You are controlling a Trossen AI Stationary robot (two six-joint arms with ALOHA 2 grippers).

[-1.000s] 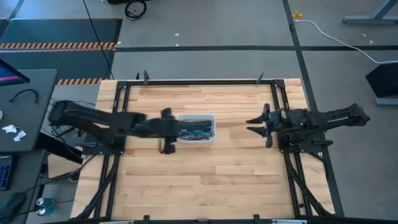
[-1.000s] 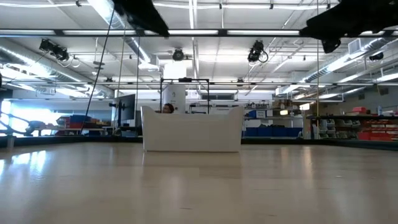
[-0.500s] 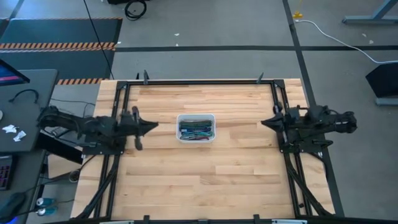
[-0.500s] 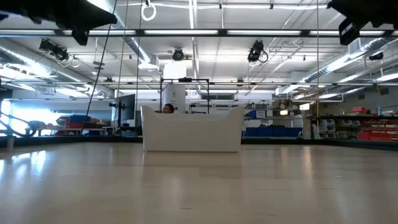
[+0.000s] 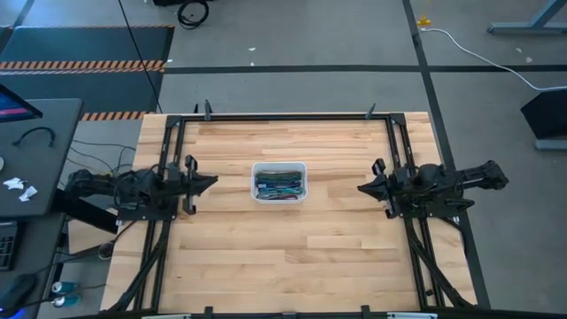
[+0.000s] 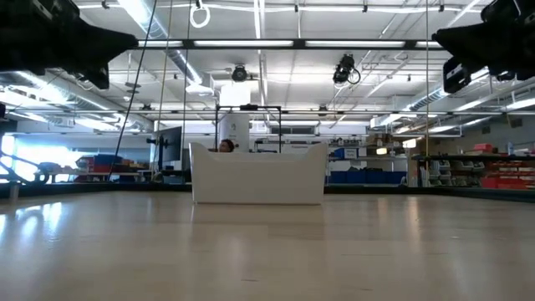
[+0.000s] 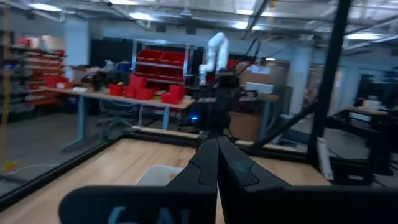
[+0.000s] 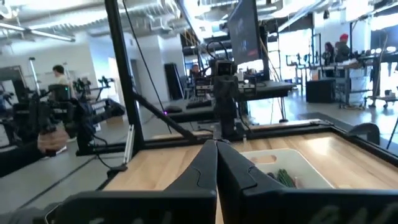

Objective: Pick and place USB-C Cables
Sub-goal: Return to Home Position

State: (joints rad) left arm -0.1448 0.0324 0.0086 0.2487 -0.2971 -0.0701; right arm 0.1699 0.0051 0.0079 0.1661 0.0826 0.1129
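The USB-C cables [image 5: 280, 186] lie as a bundle of teal, green and dark strips inside a white bin [image 5: 279, 167] at the table's middle. Some of them show in the right wrist view [image 8: 285, 177]. My left gripper [image 5: 211, 182] is shut and empty. It hovers level to the left of the bin and points at it. My right gripper [image 5: 361, 188] is shut and empty. It hovers level to the right of the bin and points at it. The shut fingers show in the left wrist view [image 7: 217, 149] and the right wrist view [image 8: 216, 149].
The bin [image 6: 257, 176] stands alone on the wooden table top [image 5: 283, 257]. A black metal frame [image 5: 283, 116] runs along the far edge and both sides, where the arm bases stand. Bare wood lies on all sides of the bin.
My left gripper has drawn back from the bin's left wall toward the table's left edge. My right gripper has pulled back toward the right edge, then come a little way toward the bin again, and its fingers have shut. The bin and cables have stayed put.
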